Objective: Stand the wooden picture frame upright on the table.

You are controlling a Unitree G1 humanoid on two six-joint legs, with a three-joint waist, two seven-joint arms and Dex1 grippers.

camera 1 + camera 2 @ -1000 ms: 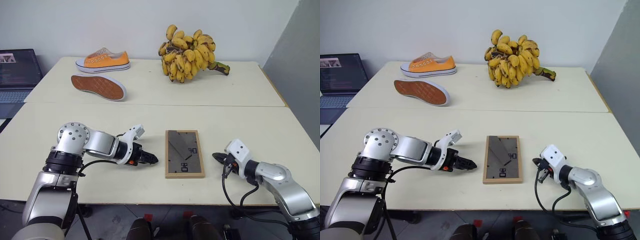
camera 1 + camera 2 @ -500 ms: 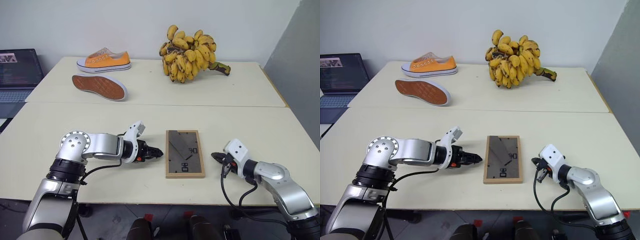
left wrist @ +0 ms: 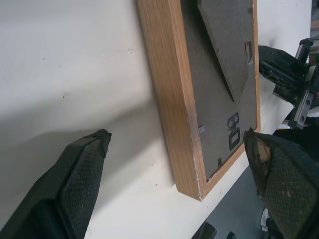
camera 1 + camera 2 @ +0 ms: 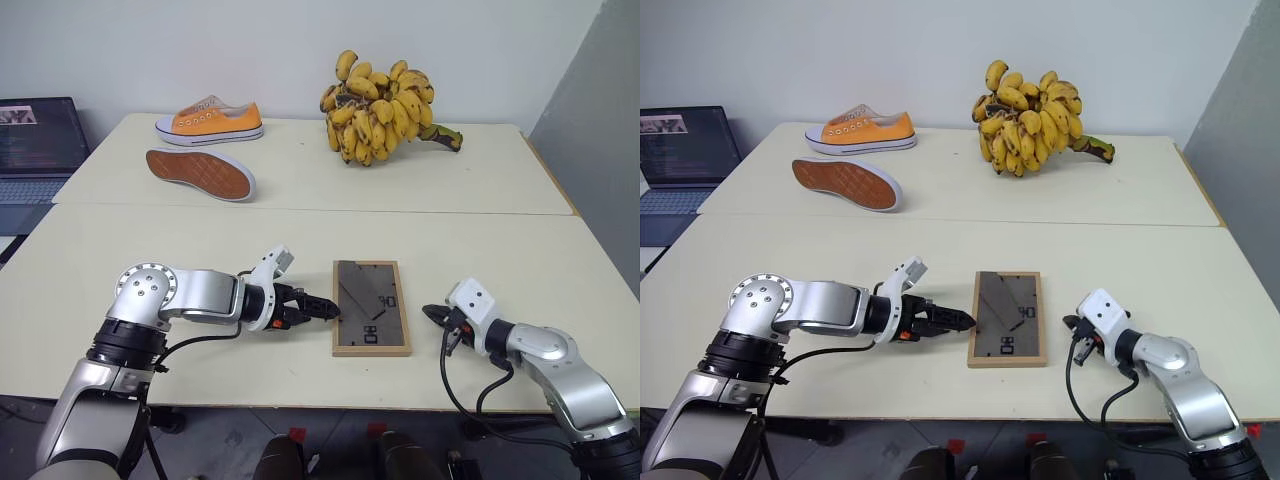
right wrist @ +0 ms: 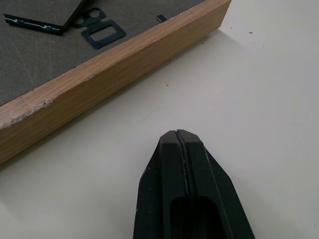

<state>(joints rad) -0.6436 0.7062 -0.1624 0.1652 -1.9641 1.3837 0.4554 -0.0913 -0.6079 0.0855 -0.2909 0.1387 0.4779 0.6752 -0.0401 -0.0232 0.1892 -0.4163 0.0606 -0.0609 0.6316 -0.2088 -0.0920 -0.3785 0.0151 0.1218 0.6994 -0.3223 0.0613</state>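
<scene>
Lying flat, dark back up: wooden picture frame (image 4: 370,307), near front edge of table (image 4: 200,250), stand folded against back. Left gripper (image 4: 328,309) at frame's 9 o'clock, tips at its left rail, fingers (image 3: 82,169) spread wide, grasping nothing. Right gripper (image 4: 431,315) at frame's 3 o'clock, just beside it, apart, fingers (image 5: 182,164) pressed together, empty.
</scene>
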